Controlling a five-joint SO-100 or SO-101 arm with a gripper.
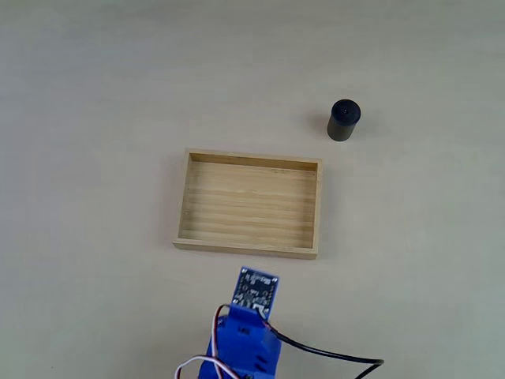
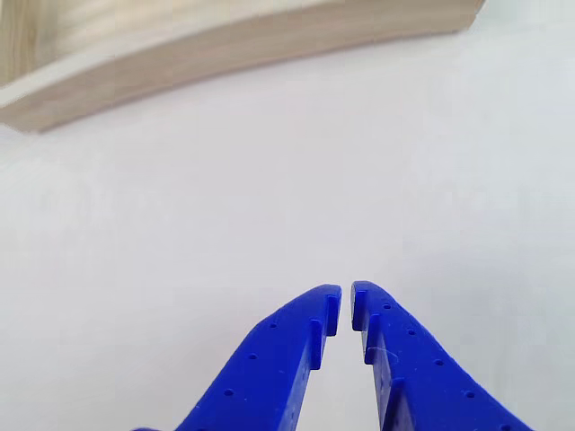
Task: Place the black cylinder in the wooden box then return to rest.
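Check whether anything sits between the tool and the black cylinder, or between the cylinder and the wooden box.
In the fixed view the wooden box itself lies between the arm and the black cylinder. Bare table separates cylinder and box. The tool is shut, holding nothing.

One black cylinder (image 1: 344,120), one wooden box (image 1: 250,203), one gripper (image 2: 346,305).

The blue plastic arm (image 1: 245,339) sits low at the fixed view's bottom edge. The blue two-finger gripper (image 2: 346,301) has its tips nearly touching, holding nothing.
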